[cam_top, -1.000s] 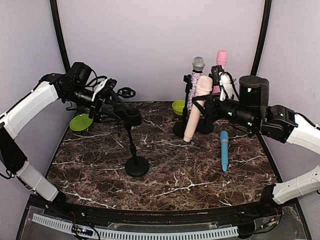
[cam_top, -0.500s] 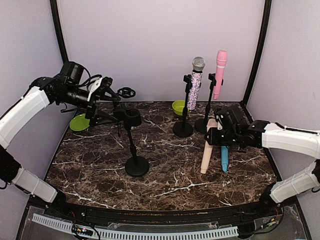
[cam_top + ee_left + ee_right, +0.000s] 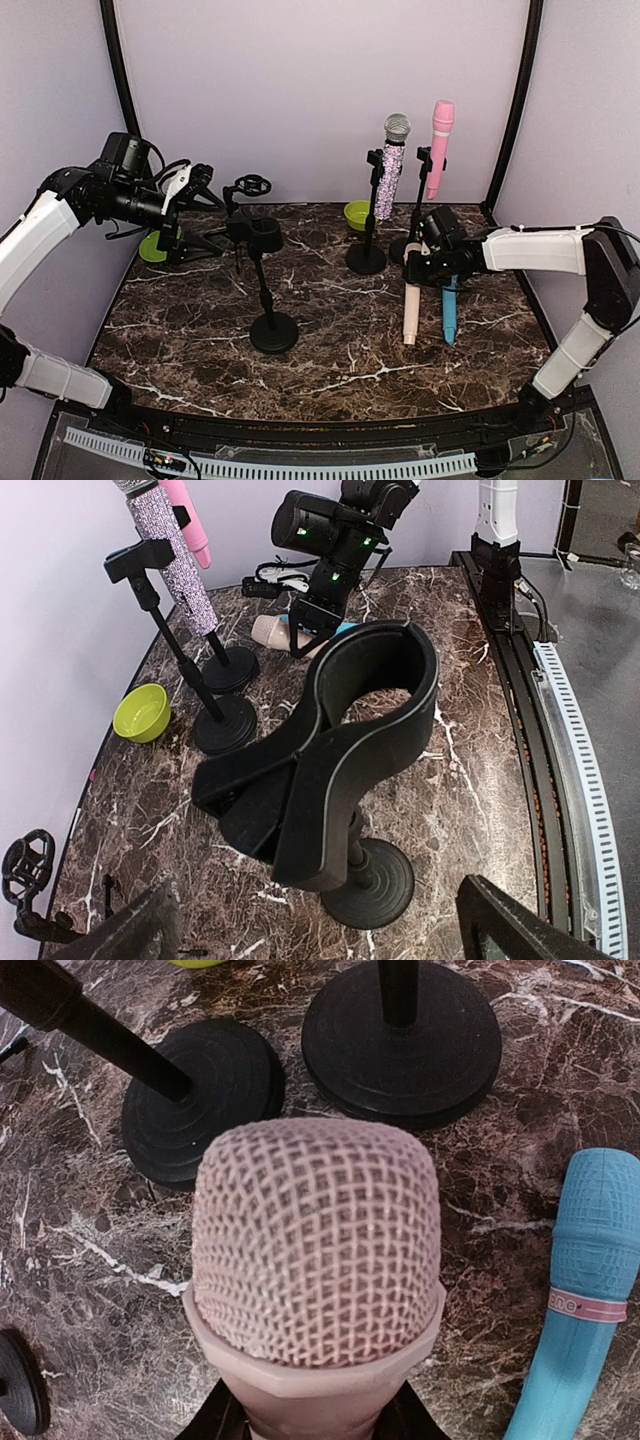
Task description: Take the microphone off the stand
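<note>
The right end effector [image 3: 422, 268] is closed around the upper body of a peach microphone [image 3: 410, 312], its dark fingers [image 3: 215, 1422] pinching the handle just below the mesh head. The microphone slants down toward the near side, with its tail at the marble worktop [image 3: 330, 365]; whether the tail touches cannot be told. It is clear of every stand and sits just beside a blue microphone [image 3: 449, 318] that lies flat on the worktop to its right. Just behind the end effector are the round bases of two stands, one carrying a glittery silver microphone [image 3: 390, 180] and the other a pink microphone [image 3: 438, 145]. A small green bowl [image 3: 356, 214] sits behind them.

The left end effector [image 3: 203, 208] is spread wide open and grips nothing. It hangs at the far left, apart from the black clip stand [image 3: 268, 290]. In the left wrist view, that stand's clip [image 3: 340, 740] fills the middle of the picture. A second green dish [image 3: 152, 247] lies below the left arm.
</note>
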Available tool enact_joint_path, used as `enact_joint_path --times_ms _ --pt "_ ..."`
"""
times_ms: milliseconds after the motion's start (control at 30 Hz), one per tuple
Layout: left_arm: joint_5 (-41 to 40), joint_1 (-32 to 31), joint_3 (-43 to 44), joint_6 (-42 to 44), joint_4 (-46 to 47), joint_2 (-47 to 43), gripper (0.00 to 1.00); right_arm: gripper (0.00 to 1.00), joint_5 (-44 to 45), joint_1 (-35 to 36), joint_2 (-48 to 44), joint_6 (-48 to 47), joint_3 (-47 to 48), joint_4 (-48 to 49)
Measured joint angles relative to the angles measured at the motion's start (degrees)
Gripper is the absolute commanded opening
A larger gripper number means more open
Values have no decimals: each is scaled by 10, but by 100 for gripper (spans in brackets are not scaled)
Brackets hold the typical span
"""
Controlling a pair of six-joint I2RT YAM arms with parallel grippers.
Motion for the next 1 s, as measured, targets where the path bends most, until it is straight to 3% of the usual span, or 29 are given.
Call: enact_joint_path --times_ms 333,467,667,1000 --pt "-2 0 -16 -26 16 -4 99 19 -1 -4 53 3 8 -6" --pt "-3 0 -21 -36 28 -4 99 40 5 -4 53 6 6 -13" --pt "-3 0 -32 -55 43 -4 99 57 17 -4 52 4 -7 -23" --pt "4 0 -36 -64 52 -5 98 69 19 -4 12 3 -10 -27"
